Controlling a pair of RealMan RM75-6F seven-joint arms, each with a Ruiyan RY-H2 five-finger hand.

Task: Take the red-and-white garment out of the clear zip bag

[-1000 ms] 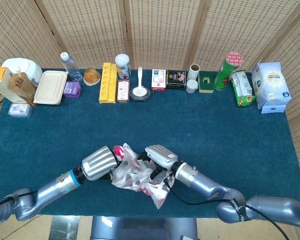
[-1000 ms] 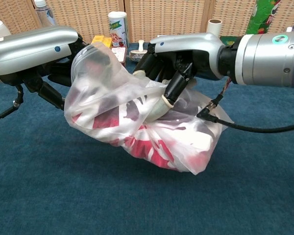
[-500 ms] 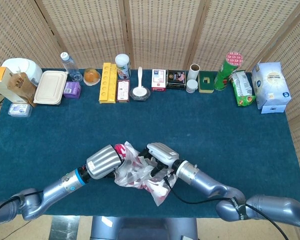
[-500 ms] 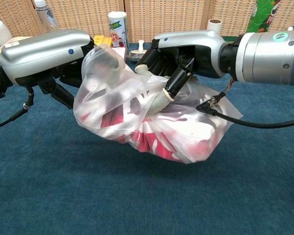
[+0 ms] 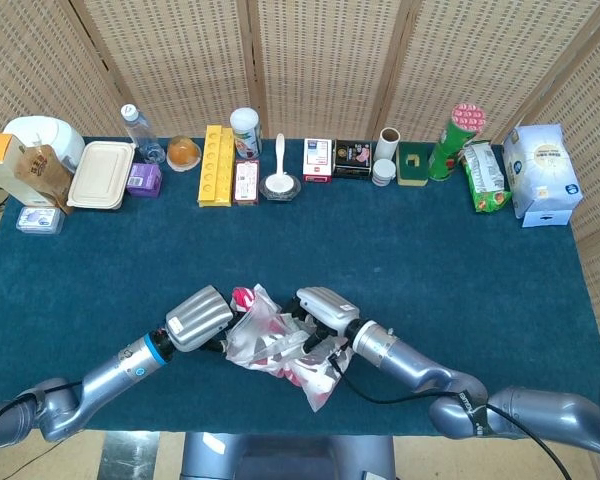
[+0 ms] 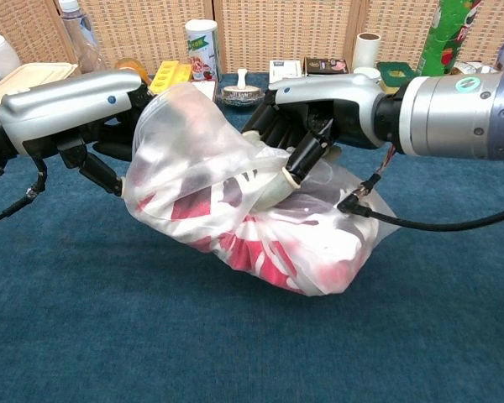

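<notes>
A table (image 5: 430, 250) covered in dark blue cloth carries a row of goods along its far edge. Taking the yellow tray (image 5: 216, 165) as the landmark: left of it sit an orange-lidded jar (image 5: 183, 152), a water bottle (image 5: 139, 131) and a beige lunchbox (image 5: 101, 174); right of it stand a white canister (image 5: 245, 130), a bowl with a spoon (image 5: 280, 182) and a green tube (image 5: 454, 138).

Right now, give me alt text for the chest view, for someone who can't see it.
Two robot hands hold a clear zip bag with the red-and-white garment inside, above a blue table: the left hand grips its left side, the right hand its top.
</notes>
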